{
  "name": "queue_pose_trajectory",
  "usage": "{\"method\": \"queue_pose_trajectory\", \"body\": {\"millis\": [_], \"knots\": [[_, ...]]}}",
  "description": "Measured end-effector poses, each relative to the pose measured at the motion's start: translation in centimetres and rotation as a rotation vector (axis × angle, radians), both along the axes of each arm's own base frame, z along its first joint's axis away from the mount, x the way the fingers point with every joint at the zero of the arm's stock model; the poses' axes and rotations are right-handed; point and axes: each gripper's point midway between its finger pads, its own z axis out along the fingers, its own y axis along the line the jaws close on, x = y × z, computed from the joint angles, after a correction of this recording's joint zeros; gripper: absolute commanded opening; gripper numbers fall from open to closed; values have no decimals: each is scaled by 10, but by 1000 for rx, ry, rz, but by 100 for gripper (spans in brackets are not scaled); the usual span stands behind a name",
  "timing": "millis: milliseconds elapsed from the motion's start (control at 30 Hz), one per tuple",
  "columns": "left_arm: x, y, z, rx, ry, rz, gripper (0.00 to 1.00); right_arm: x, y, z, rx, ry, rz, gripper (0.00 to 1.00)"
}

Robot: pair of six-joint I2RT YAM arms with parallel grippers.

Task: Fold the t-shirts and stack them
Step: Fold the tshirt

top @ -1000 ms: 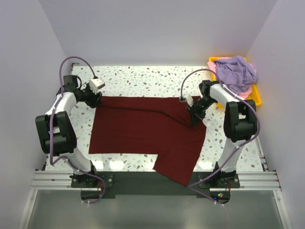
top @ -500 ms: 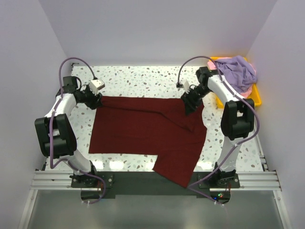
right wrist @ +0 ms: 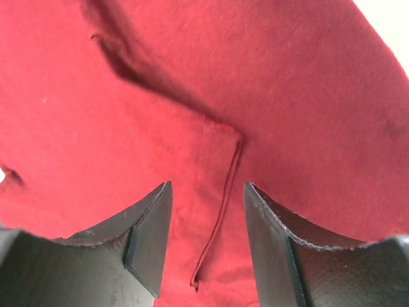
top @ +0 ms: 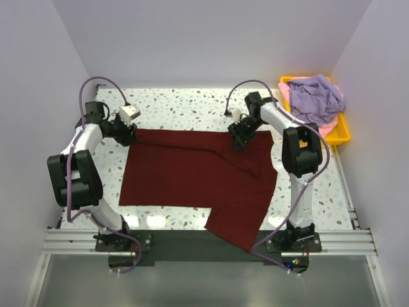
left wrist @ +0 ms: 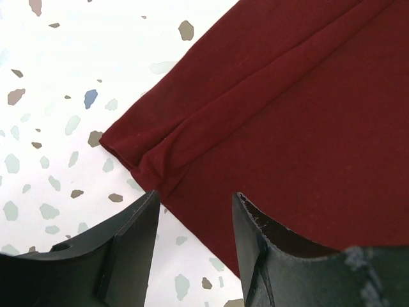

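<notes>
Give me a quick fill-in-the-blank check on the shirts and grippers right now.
1. The maroon t-shirt lies spread on the ____.
2. The lavender t-shirt is piled in the ____ tray.
3. The left gripper and right gripper both have their jaws ____.
4. The left gripper hovers at the maroon t-shirt's far ____ corner.

Missing words: table; yellow; open; left.

maroon t-shirt (top: 192, 173), lavender t-shirt (top: 316, 96), yellow tray (top: 344, 133), speckled white table (top: 192, 105)

no legible text, no labels, brands, numbers or signs (any of the views)
</notes>
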Motion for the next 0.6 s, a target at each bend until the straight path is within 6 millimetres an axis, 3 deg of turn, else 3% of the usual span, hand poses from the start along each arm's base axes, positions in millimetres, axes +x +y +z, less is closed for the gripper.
{"method": "queue_pose_trajectory", "body": {"millis": [267,600], "knots": [[0,-1,0,-14,8,11,54,9,3,-18,-27,12,-25,52],[1,-3,1,-24,7,12,54,6,13,-12,-14,14,-3,46]]}}
